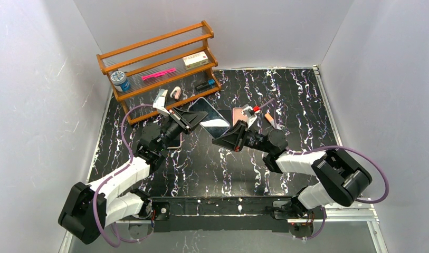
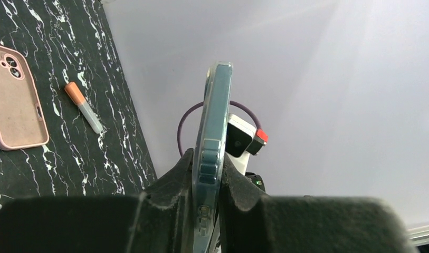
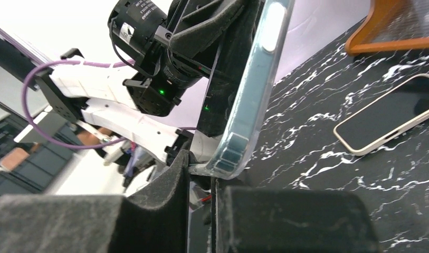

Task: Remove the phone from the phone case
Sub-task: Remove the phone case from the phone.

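Note:
A phone in a clear bluish case point(image 1: 212, 120) is held in the air between both grippers. In the left wrist view the cased phone point(image 2: 215, 121) stands edge-on, and my left gripper point(image 2: 208, 161) is shut on its lower part, one finger on each face. In the right wrist view my right gripper point(image 3: 201, 164) is nearly closed on a thin edge at the corner of the clear case point(image 3: 249, 105). In the top view the left gripper point(image 1: 192, 118) grips the left end and the right gripper point(image 1: 229, 134) the lower right end.
A wooden rack point(image 1: 159, 58) with small items stands at the back left. An empty pink case point(image 1: 237, 113) point(image 2: 14, 100) and an orange-capped tube point(image 1: 270, 119) point(image 2: 83, 108) lie on the black marbled table. Another phone point(image 3: 391, 118) lies flat by the rack.

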Controlling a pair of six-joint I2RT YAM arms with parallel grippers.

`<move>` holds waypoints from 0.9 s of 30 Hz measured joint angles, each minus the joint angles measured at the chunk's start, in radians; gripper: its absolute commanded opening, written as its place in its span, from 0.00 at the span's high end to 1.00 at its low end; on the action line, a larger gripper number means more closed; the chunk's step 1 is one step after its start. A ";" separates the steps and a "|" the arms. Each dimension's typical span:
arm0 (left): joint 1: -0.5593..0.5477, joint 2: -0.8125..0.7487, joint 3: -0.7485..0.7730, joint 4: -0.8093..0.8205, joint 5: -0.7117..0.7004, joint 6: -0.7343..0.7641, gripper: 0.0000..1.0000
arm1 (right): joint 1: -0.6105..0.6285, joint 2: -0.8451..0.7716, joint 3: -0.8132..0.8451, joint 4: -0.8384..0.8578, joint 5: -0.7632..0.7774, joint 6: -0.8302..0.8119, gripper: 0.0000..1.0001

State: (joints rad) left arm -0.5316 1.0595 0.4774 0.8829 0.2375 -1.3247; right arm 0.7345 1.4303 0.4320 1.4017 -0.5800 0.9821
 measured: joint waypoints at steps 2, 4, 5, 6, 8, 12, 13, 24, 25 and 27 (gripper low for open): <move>0.001 0.002 0.000 -0.001 0.002 -0.011 1.00 | 0.000 -0.013 0.003 -0.024 -0.003 -0.051 0.99; 0.004 0.002 0.000 -0.002 0.003 -0.020 1.00 | 0.000 -0.027 0.010 -0.058 -0.006 -0.106 0.99; 0.006 0.002 0.000 -0.005 0.003 -0.024 1.00 | 0.000 -0.035 0.017 -0.081 -0.008 -0.136 0.99; 0.008 0.002 0.000 -0.007 0.003 -0.027 1.00 | 0.000 -0.042 0.025 -0.107 -0.011 -0.168 0.99; 0.013 0.001 0.000 -0.012 0.001 -0.037 1.00 | -0.001 -0.056 0.040 -0.153 -0.014 -0.227 0.99; 0.014 -0.001 0.006 -0.032 -0.002 -0.043 1.00 | -0.001 -0.084 0.054 -0.229 -0.029 -0.349 0.99; 0.014 -0.001 0.011 -0.045 -0.005 -0.050 1.00 | 0.000 -0.092 0.059 -0.255 -0.038 -0.403 0.99; 0.026 0.000 0.039 -0.141 0.007 -0.002 1.00 | 0.000 -0.094 0.114 -0.507 -0.011 -0.735 0.91; 0.027 0.001 0.044 -0.158 0.020 0.010 1.00 | 0.000 -0.096 0.114 -0.526 -0.001 -0.757 0.84; 0.042 0.001 0.054 -0.180 0.057 0.037 1.00 | -0.002 -0.097 0.114 -0.555 0.009 -0.783 0.72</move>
State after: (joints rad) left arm -0.4896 1.0603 0.5312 0.7029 0.2943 -1.2873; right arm 0.7322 1.3334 0.5461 0.8467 -0.5709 0.1989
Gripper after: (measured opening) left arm 0.076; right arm 0.144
